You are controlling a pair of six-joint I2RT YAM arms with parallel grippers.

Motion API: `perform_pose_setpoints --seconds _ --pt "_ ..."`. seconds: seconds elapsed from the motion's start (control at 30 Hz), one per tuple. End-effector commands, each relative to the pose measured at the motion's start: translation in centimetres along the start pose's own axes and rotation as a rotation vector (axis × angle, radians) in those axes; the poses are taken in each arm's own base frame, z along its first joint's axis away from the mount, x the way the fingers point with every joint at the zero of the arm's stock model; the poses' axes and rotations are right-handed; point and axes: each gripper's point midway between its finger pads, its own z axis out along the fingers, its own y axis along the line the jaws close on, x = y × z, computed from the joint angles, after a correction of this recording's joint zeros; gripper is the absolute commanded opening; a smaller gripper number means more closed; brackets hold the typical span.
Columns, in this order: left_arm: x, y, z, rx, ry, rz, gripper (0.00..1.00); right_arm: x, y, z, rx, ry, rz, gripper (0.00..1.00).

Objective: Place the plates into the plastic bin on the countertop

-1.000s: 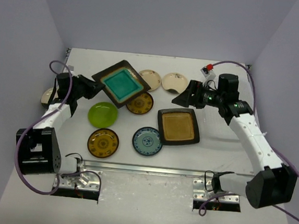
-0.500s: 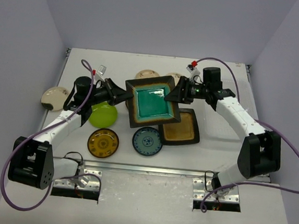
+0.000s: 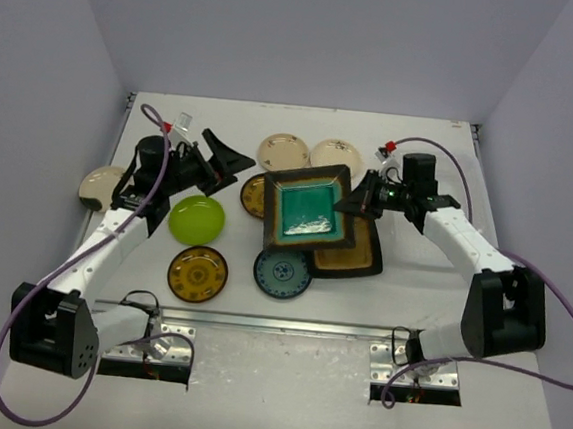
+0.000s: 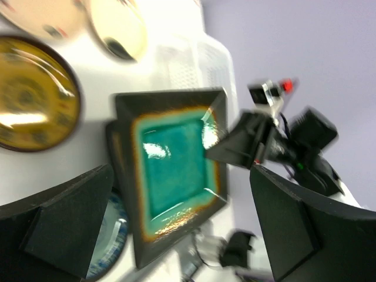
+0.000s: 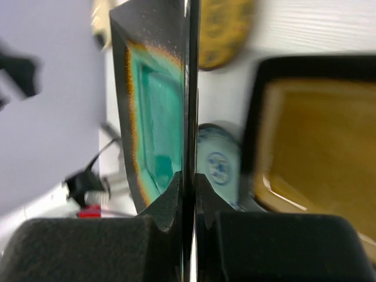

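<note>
One square teal plate (image 3: 307,214) hangs pinched by its right edge in the right gripper (image 3: 356,203), tilted over the amber plate (image 3: 361,259); the left gripper (image 3: 233,166), splayed and empty, stands off leftward.

Enclosure: three plain lavender-grey walls, the back wall (image 3: 312,36), left wall (image 3: 21,151) and right wall (image 3: 563,148), stand around a matte white countertop (image 3: 410,296). A metal rail (image 3: 277,324) runs across it near the front edge. The left mounting plate (image 3: 180,338) and right mounting plate (image 3: 385,356) sit just in front of the rail. Light is even and diffuse; shadows on the white surface are soft.
</note>
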Motion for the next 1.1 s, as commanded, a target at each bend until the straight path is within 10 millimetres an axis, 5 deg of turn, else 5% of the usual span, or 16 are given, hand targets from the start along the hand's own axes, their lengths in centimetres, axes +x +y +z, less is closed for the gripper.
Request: perform_pose_setpoints --seconds 0.0,0.1,0.17,0.43,0.7,1.07 --pt "-4.2 -0.4 -4.5 -0.225 -0.199 0.248 1.00 -8.0 -0.6 -8.9 0.047 -0.422 0.105 0.00" --pt "-4.5 -1.1 -6.2 -0.238 -0.229 0.342 1.00 -9.3 -2.7 -12.6 0.104 -0.581 0.240 0.00" --pt "-3.5 -0.4 -6.7 -0.255 -0.191 0.393 1.00 -10.5 -6.0 -16.4 0.175 -0.746 0.390 0.00" --pt "0.6 6.1 -5.9 -0.336 -0.037 0.437 1.00 -13.0 -12.2 -23.6 0.376 -1.206 0.711 0.00" --pt "1.8 6.3 -5.9 -0.303 0.000 0.436 1.00 -14.3 -15.0 -23.9 0.339 -1.322 0.855 0.00" --pt "1.9 6.3 -6.0 -0.298 -0.004 0.442 1.00 -15.2 -17.7 -20.8 0.415 -1.279 0.926 0.00"
